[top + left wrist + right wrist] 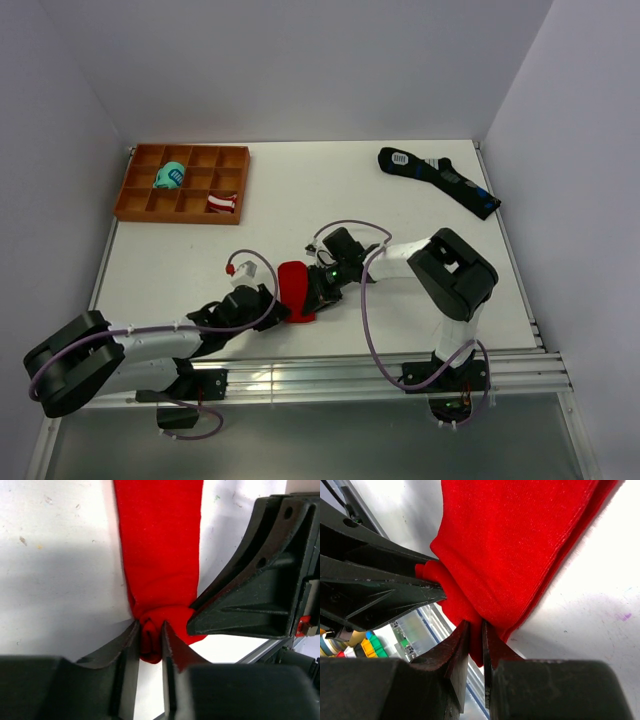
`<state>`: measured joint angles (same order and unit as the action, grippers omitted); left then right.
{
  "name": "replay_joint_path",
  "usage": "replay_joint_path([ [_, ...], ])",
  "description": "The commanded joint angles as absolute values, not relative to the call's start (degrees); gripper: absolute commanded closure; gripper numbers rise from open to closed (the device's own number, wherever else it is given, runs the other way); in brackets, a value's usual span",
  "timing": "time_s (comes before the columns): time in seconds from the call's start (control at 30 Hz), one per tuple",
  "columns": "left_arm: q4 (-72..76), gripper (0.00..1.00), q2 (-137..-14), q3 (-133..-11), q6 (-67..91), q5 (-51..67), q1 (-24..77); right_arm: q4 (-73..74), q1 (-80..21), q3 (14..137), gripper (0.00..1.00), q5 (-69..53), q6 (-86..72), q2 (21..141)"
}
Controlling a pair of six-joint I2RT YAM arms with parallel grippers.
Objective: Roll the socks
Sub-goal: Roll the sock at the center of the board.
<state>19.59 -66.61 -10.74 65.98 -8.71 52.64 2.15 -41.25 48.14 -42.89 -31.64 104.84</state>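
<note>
Left claw (150, 630) is pinching the bunched near end of the red socks (159, 555), w/ fabric squeezed btwn its fingers. Right claw (476, 632) is clamping the same end from the opp. side, just beside the left one. Socks are lying flat on the white desk (60, 580) near its front edge, btwn both arms, stretching away from the claws.

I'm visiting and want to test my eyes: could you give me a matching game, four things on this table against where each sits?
Things:
1 red socks
2 black socks
3 teal bundle
4 striped bundle

Places:
A left part of the orange tray
B far right of the table
C pinched by left fingers and right fingers
D right part of the orange tray

Pairs: 1-C, 2-B, 3-A, 4-D
</note>
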Motion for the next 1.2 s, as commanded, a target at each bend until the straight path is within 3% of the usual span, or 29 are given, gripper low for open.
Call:
replay_joint_path([
  [0.0,10.21,0.76,-67.33,-11.86,66.79,-10.11,53.17,7.74,-41.75,44.47,0.85,-33.93,-28.04,108.11],
  [0.17,6.95,0.84,-67.76,-14.23,67.15,-8.0,53.17,6.51,-41.84,43.68,0.8,-32.35,-27.6,106.97],
  [0.37,4.49,0.99,-71.54,-16.17,69.08,-1.77,53.09,3.87,-41.84,42.71,0.65,-29.27,-27.16,103.45],
  [0.73,-2.63,1.0,-70.75,-16.34,69.17,10.01,47.74,-3.86,-42.1,38.94,0.62,-25.58,-26.63,96.95],
  [1.17,-6.15,1.0,-66.01,-12.66,69.52,15.82,40.78,-16.34,-42.36,33.76,0.55,-23.38,-25.14,84.31],
])
